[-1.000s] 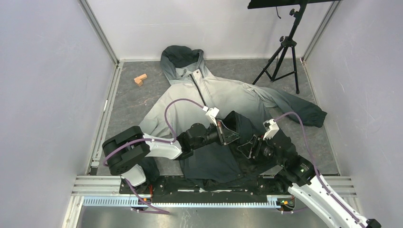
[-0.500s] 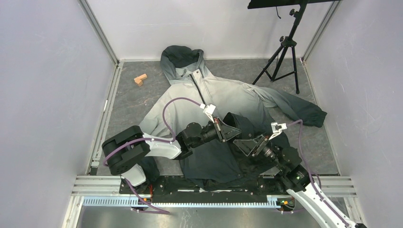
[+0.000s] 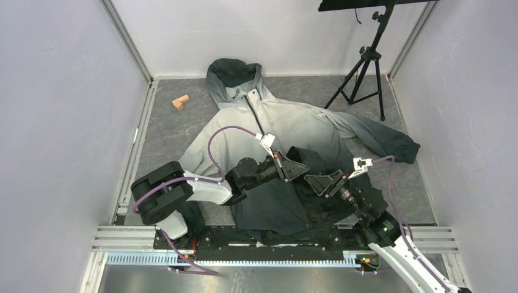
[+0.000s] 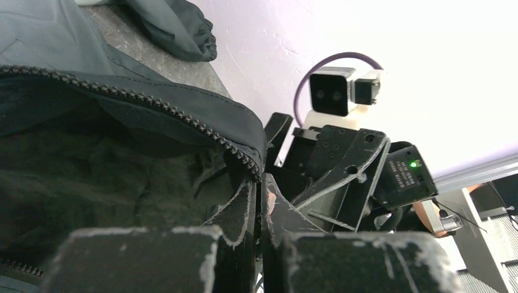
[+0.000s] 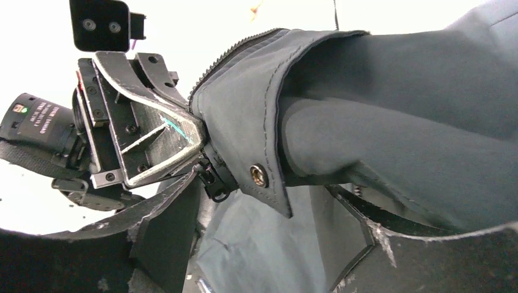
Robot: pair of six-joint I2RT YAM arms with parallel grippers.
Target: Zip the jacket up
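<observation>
Left end effector (image 4: 261, 196) clamped on jacket (image 3: 293, 125) — toothed zipper edge, right end effector (image 5: 266, 184) wide

My left gripper (image 4: 261, 186) has matt black plastic fingers (image 4: 235, 210), scuffed pale along the edges. The jacket (image 3: 287, 125) is smooth, matt cloth. Its zipper teeth (image 4: 146, 101) look like dull dark plastic, and its snap (image 5: 258, 175) is shiny metal. The tabletop (image 3: 171, 131) is matt, mottled grey. The block (image 3: 180, 102) at the far left looks like bare wood.

Top view high, looking down — wrist views close, facing each other across jacket (image 5: 397, 122).
</observation>
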